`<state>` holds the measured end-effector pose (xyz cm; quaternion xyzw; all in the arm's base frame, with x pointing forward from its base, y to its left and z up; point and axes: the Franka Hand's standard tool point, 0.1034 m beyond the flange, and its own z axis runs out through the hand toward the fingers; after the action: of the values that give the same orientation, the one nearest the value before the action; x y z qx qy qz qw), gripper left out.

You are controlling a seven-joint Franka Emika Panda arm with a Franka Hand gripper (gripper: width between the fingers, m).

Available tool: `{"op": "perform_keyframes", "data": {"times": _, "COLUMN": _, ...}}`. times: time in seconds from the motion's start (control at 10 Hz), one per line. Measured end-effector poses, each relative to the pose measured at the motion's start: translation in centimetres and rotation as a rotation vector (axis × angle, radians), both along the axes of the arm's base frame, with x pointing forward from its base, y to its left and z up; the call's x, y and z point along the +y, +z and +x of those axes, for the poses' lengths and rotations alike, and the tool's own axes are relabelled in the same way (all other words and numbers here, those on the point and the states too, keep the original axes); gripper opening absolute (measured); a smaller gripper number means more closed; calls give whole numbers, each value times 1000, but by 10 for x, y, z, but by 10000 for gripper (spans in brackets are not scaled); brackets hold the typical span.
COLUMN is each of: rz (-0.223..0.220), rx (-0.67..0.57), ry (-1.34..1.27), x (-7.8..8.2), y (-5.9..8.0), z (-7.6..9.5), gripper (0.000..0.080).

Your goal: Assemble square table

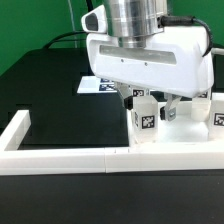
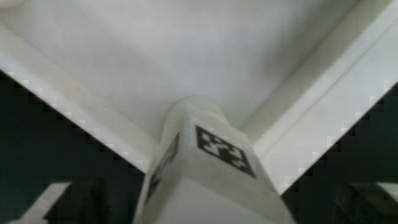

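Note:
The square table's white slab [image 1: 185,138] lies inside the fence corner, at the exterior view's right. One white tagged leg [image 1: 145,118] stands upright on its near corner. A second leg [image 1: 216,116] stands at the right edge. My gripper [image 1: 153,104] hangs right over the first leg, one finger on each side of its top. In the wrist view the leg [image 2: 214,150] rises toward the camera from the slab [image 2: 178,70]. My gripper [image 2: 210,212] is open: the fingertips [image 2: 50,204] stand apart from the leg with dark gaps between.
Long white fence bars [image 1: 60,157] run along the front and the left of the black table. The marker board [image 1: 98,85] lies behind the gripper, mostly hidden by the hand.

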<state>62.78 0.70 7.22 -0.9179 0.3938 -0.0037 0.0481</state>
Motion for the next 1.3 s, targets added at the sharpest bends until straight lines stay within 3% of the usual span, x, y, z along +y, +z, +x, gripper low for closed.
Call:
{"op": "perform_keyframes", "data": {"times": 0.2, "rz": -13, "rx": -13, "ry": 177, "x": 0, "y": 0, "z": 0, "gripper": 649}}
{"op": "perform_keyframes", "data": {"times": 0.5, "rz": -109, "rx": -81, "ry": 737, "x": 2, "y": 0, "z": 4, "gripper": 649}}
{"op": "perform_keyframes", "data": {"times": 0.8, "rz": -112, "rx": -84, "ry": 747, "x": 3, "y": 0, "z": 5, "gripper": 647}}
{"op": "perform_keyframes", "data": {"times": 1.0, "rz": -105, "rx": -80, "ry": 647, "x": 3, "y": 0, "z": 5, "gripper": 331}}
{"op": "perform_keyframes", "data": {"times": 1.3, "rz": -93, "rx": -67, "ry": 412, "x": -1, "y": -1, "z": 4, "gripper": 291}}
